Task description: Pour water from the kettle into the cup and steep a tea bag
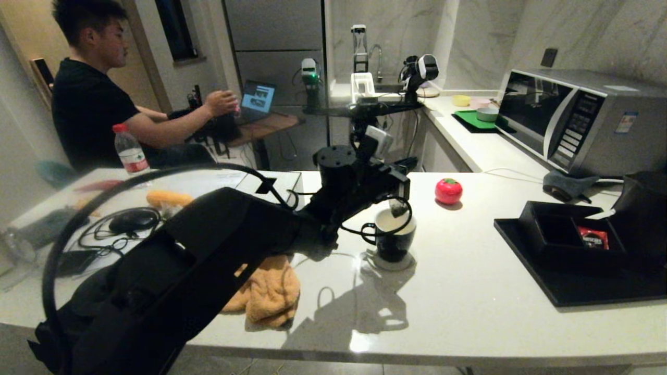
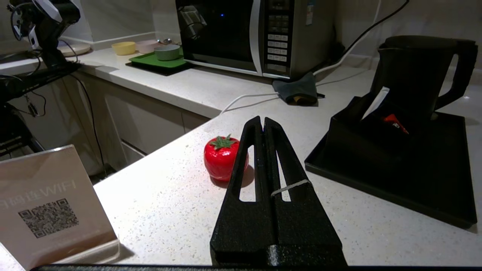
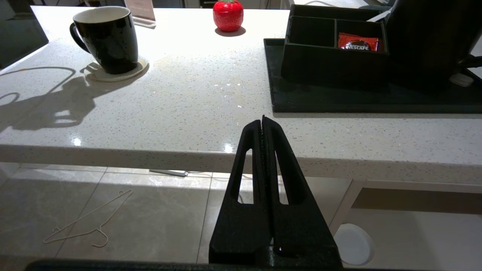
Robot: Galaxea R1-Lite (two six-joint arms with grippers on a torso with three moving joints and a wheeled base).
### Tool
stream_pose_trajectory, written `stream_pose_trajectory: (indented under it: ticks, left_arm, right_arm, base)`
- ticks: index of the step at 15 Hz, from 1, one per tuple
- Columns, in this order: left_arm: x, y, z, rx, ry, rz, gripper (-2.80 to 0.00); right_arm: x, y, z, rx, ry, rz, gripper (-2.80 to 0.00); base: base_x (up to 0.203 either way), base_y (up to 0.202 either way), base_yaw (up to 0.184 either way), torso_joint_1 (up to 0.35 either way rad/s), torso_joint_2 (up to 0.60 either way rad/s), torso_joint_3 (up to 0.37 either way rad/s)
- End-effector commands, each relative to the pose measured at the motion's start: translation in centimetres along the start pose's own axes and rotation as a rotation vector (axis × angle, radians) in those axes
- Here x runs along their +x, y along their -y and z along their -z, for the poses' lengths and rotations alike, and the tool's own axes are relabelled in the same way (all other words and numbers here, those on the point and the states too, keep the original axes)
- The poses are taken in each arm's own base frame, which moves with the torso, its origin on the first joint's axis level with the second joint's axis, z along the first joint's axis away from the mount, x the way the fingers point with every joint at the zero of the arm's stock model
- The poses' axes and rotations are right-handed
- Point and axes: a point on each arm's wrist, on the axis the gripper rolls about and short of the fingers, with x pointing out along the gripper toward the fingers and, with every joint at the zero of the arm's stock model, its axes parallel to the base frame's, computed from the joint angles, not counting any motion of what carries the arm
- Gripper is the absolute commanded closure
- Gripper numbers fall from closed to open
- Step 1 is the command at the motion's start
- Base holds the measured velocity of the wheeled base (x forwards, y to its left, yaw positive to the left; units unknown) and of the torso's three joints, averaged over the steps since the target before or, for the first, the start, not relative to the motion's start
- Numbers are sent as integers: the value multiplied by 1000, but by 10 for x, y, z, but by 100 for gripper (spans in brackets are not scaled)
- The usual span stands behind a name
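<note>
The black cup [image 1: 394, 240] with a white inside stands on a round coaster mid-counter; it also shows in the right wrist view as the cup [image 3: 107, 41]. Just above its mouth my left gripper [image 1: 405, 183] is shut on the thin string [image 2: 292, 185] of the tea bag [image 1: 397, 208], which hangs at the cup's rim. I cannot make out the water in the cup. The black kettle [image 2: 418, 71] stands on the tray at the right. My right gripper [image 3: 262, 121] is shut and empty, low in front of the counter edge.
A red tomato-shaped object [image 1: 448, 190] sits behind the cup. The black tray [image 1: 573, 291] carries a compartmented box with a red sachet [image 1: 593, 238]. An orange cloth [image 1: 268, 291] lies near the front. A microwave [image 1: 573, 120] stands behind; a person sits at the far left.
</note>
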Motion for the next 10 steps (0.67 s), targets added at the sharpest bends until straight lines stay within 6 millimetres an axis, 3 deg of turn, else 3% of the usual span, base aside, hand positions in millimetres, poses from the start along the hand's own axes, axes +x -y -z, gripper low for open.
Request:
stream_pose_trajectory:
  ticks: [1,10]
  left_arm:
    - [-1,0,-15,9,31,-1,0]
    - [-24,-28,-96,49,93,-76,0]
  right_arm:
    - [0,0,0,-1,-1,-1,0]
    - [0,0,0,-1,-1,-1,0]
  base:
    - [0,0,0,0,0,0]
    - [0,0,0,0,0,0]
